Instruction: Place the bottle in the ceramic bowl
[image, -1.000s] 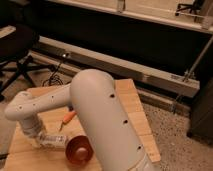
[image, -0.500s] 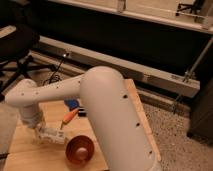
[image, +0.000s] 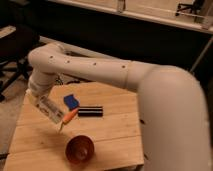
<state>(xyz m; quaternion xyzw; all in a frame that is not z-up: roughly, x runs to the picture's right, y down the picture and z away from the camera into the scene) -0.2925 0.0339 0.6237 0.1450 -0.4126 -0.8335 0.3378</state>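
1. The gripper (image: 45, 102) is clasping the bottle (image: 51, 109), hovering up-left of the ceramic bowl (image: 80, 149).
2. Releasing there risks dropping it onto the wooden table (image: 117, 127), short of the bowl.

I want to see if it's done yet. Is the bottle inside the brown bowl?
Not yet. The bottle is tilted at the gripper, above the table, up-left of the bowl.
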